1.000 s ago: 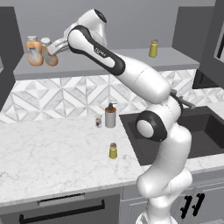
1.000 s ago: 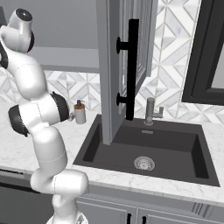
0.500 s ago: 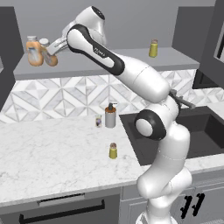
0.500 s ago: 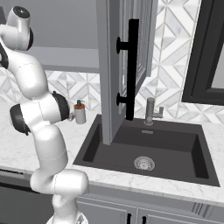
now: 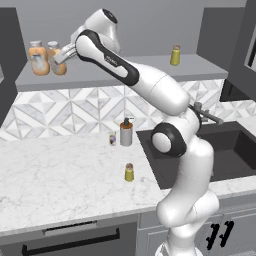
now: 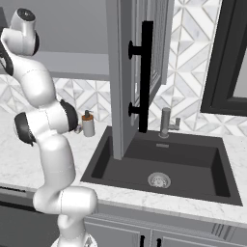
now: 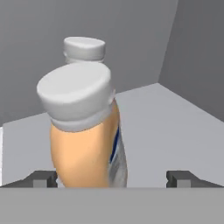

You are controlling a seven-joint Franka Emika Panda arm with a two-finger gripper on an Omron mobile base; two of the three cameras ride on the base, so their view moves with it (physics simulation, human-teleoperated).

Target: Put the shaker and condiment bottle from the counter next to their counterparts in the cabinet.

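Jaws spread wide around condiment bottle (image 7: 85, 144), gripping nothing; careless retreat could topple it against deeper-orange bottle (image 5: 38, 58).

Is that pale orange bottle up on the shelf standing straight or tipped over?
Standing upright. The condiment bottle rests on the cabinet shelf, cap up, beside the wider orange bottle.

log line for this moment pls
phase: placing | tool: open, straddling condiment bottle | bottle: on cabinet shelf beside counterpart bottle | shaker: on counter
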